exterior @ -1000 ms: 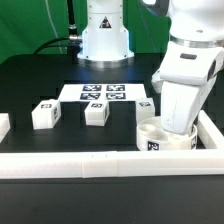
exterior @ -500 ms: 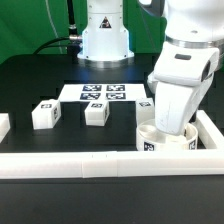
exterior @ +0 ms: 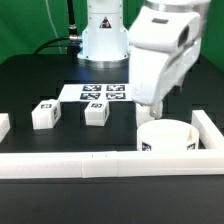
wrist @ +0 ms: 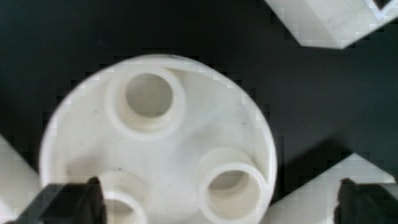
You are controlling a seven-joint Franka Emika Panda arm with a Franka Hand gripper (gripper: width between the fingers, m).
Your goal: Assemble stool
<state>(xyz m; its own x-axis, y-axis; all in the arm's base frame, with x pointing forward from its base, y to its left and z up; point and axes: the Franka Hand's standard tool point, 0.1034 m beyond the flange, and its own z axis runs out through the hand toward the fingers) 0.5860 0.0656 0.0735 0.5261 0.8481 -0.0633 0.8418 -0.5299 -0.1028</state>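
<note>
The stool's round white seat (exterior: 166,137) lies in the front corner on the exterior view's right, a tag on its side wall. In the wrist view the seat (wrist: 187,125) shows its face with three round sockets. My gripper (wrist: 222,205) hangs above it, open, with one dark fingertip (wrist: 79,203) at either side of the seat's rim and nothing held. Two chunky white legs (exterior: 44,113) (exterior: 96,112) with tags stand apart on the black table on the exterior view's left. The arm (exterior: 155,60) hides the ground behind the seat.
A long white rail (exterior: 100,163) runs along the front edge and another (exterior: 210,125) along the exterior view's right. The marker board (exterior: 104,92) lies in front of the robot's base. A white piece (exterior: 3,125) sits at the exterior view's left edge.
The jaws have opened and let go of the seat. The arm has lifted up and towards the exterior view's left, off the seat, which stays in the corner.
</note>
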